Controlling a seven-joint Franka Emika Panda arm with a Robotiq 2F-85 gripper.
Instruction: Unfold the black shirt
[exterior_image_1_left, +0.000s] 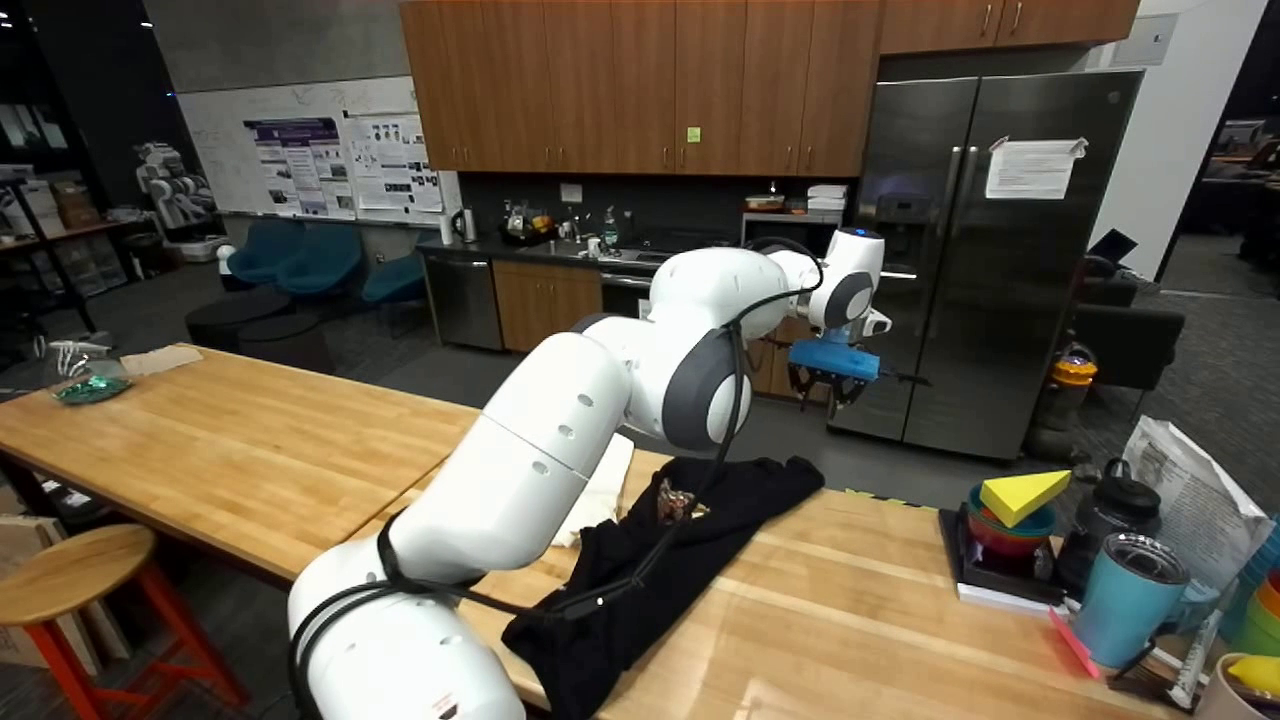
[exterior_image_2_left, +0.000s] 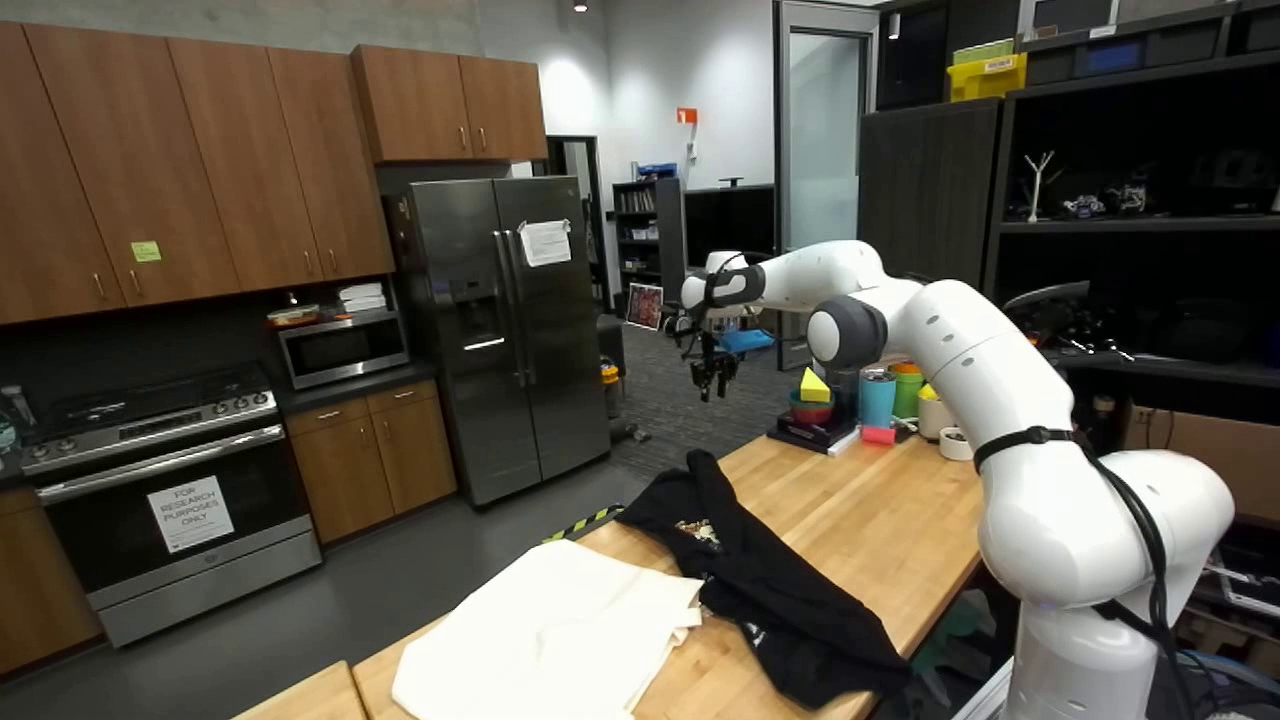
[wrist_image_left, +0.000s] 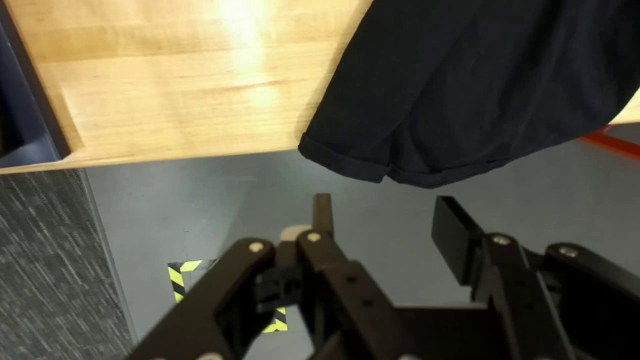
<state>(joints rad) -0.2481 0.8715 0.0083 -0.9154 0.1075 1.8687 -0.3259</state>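
The black shirt (exterior_image_1_left: 745, 520) lies bunched in a long strip across the wooden table, seen in both exterior views (exterior_image_2_left: 800, 610). A patterned, light-coloured patch (exterior_image_2_left: 700, 532) shows near its far end. In the wrist view, one hemmed edge of the shirt (wrist_image_left: 450, 100) hangs slightly over the table's edge. My gripper (exterior_image_1_left: 823, 398) is raised beyond the far table edge, apart from the shirt, and also shows in an exterior view (exterior_image_2_left: 713, 385). In the wrist view, its two fingers (wrist_image_left: 382, 215) stand apart with only floor between them. It holds nothing.
A cream-white cloth (exterior_image_2_left: 550, 630) lies beside the shirt, touching or nearly touching it. Bowls with a yellow wedge (exterior_image_1_left: 1025, 495) sit on a dark box at the table's end, near a blue tumbler (exterior_image_1_left: 1130, 600) and a black bottle (exterior_image_1_left: 1112, 520). A fridge (exterior_image_1_left: 985, 260) stands beyond the table.
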